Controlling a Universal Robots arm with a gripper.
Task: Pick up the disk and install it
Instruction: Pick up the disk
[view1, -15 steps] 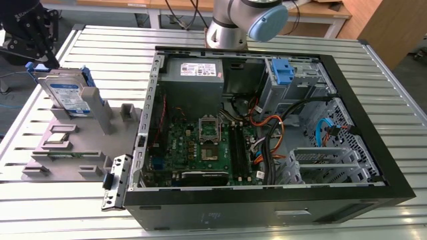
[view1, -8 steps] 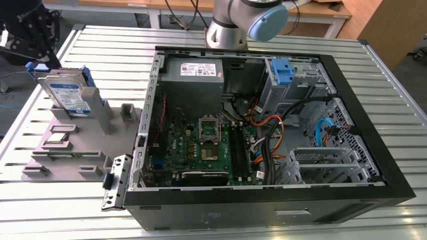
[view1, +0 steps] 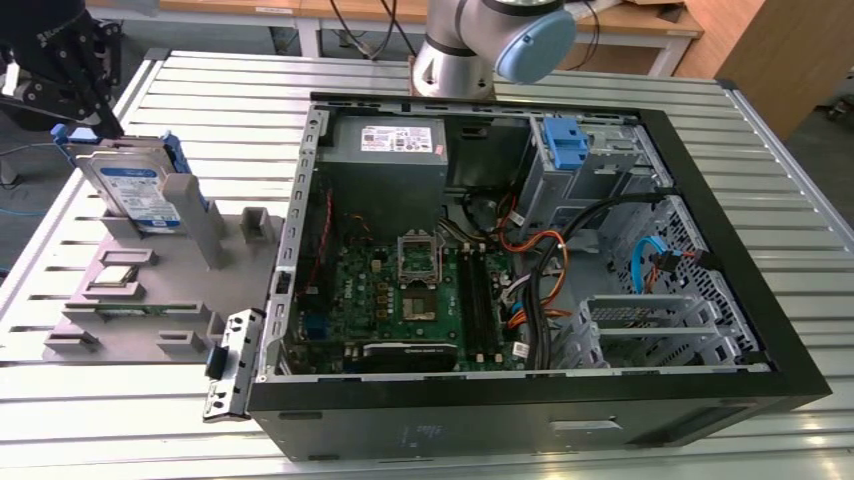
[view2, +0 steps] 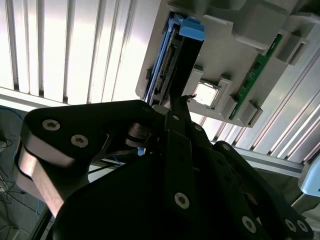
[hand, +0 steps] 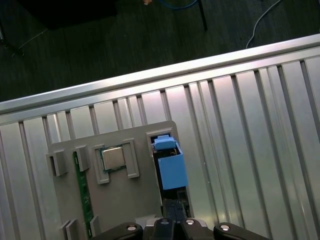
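My fingers (view1: 103, 121) sit over the tabletop's (view1: 761, 120) edge at the exterior view's left, wrist angled down, shut and empty at the top edge of the disk (view1: 118, 165). The disk stands upright in a grey fixture (view1: 160, 300). Its blue-and-white label (view1: 144, 200) is too small to read. Rightward, an open computer case (view1: 747, 380) holds a white-stickered power supply (view1: 387, 140), also unreadable.

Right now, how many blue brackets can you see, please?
2: one bracket around the disk in the grey fixture, another in the computer case; others may be hidden.
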